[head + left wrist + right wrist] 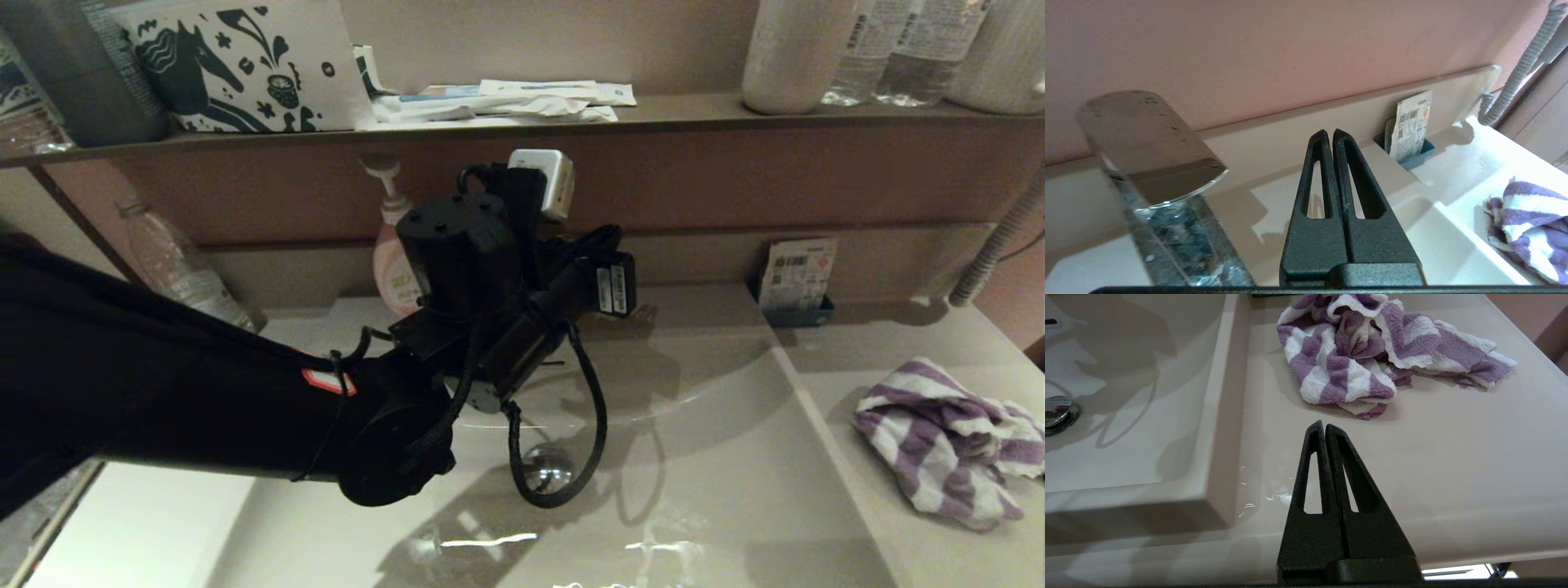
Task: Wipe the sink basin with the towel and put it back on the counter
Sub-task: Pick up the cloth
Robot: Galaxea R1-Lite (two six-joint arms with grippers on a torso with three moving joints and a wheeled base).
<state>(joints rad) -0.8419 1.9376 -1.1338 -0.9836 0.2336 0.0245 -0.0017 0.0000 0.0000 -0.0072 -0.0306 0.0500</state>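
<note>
The purple-and-white striped towel (pixel 947 441) lies crumpled on the counter (pixel 898 351) to the right of the sink basin (pixel 718 490). My left arm (pixel 473 269) reaches over the basin, above the chrome drain plug (pixel 547 465). Its left gripper (pixel 1329 132) is shut and empty, held in the air pointing at the rear wall beside the chrome faucet (pixel 1151 143). The right gripper (pixel 1321 424) is shut and empty over the counter (pixel 1453 457) near its front edge, short of the towel (pixel 1372 351). The basin (pixel 1126 396) lies beside it.
A brown shelf (pixel 694 110) above holds paper packets (pixel 506 98), bottles and a patterned box. A pink soap pump bottle (pixel 392 269) and a clear bottle (pixel 175 261) stand at the back left. A card in a teal holder (pixel 800 278) and a grey hose (pixel 996 245) are at the back right.
</note>
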